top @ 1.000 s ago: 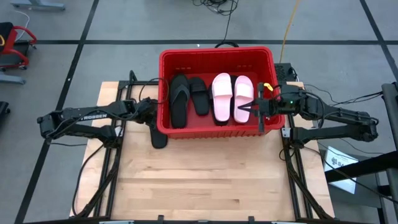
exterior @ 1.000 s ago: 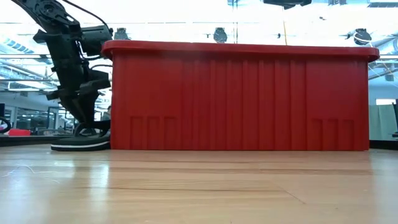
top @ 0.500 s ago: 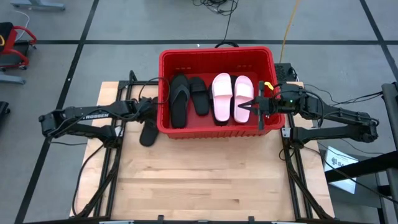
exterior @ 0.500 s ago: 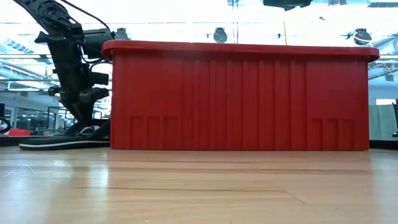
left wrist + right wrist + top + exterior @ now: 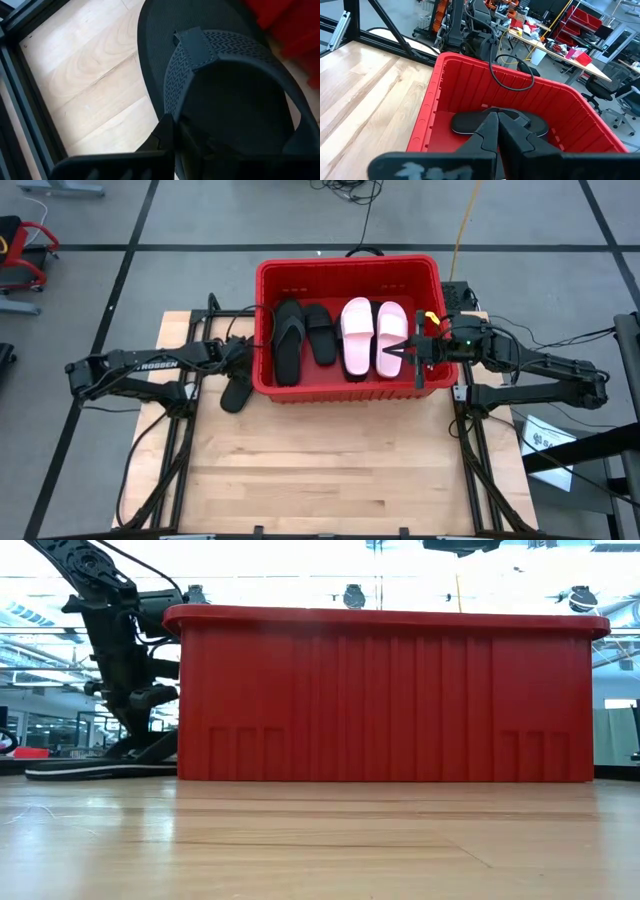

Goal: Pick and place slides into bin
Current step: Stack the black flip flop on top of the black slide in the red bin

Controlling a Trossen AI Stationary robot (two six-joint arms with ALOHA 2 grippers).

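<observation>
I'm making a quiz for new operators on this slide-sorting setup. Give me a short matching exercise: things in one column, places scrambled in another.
1. pink slides
2. black slide
3. right gripper
4. bin

a. on the table left of the bin, at the left gripper
b. lying inside the bin
c. at the table's far edge
d. above the bin's right end

Pairs: 1-b, 2-a, 3-d, 4-c

In the low view the bin [image 5: 385,695] wall hides every slide inside it. The left wrist view cuts off the black slide [image 5: 220,85] at its edges. The left gripper [image 5: 243,370] is too small overhead to judge its grip.
</observation>
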